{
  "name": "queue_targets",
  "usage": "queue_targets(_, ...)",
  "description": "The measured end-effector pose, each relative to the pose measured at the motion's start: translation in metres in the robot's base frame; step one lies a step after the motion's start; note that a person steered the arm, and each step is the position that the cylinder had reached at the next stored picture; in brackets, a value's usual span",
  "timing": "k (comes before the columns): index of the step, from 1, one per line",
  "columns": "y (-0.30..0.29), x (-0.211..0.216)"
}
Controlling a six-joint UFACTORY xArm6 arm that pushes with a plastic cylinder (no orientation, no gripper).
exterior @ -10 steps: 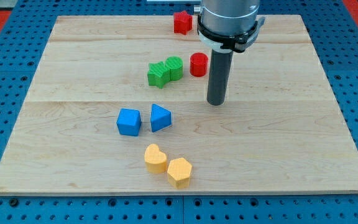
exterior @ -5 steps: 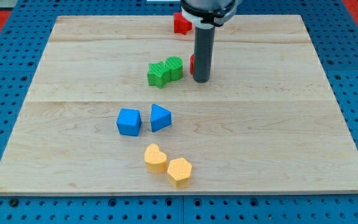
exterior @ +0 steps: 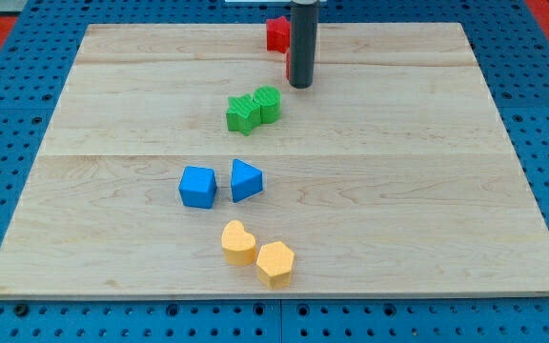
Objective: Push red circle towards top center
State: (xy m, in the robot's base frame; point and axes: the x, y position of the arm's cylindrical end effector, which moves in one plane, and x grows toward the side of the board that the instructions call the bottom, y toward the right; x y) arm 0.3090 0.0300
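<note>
My tip (exterior: 300, 85) rests near the top centre of the wooden board (exterior: 112, 95). The red circle (exterior: 289, 65) is almost wholly hidden behind the rod; only a thin red sliver shows at the rod's left edge, just above the tip. A red star (exterior: 275, 33) lies just above and left of that sliver, near the board's top edge.
A green star (exterior: 242, 114) and a green circle (exterior: 268, 102) touch each other below left of the tip. A blue cube (exterior: 197, 187) and a blue triangle (exterior: 246, 179) sit mid-board. A yellow heart (exterior: 237, 242) and a yellow hexagon (exterior: 275, 263) lie near the bottom.
The rod swung left and then up the board, from right of the red circle to below it, and pushed the circle up towards the red star. The other blocks have not moved.
</note>
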Motion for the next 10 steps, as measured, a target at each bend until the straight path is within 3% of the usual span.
queue_targets(4, -0.007, -0.02)
queue_targets(6, 0.025, -0.029)
queue_targets(10, 0.029, -0.032)
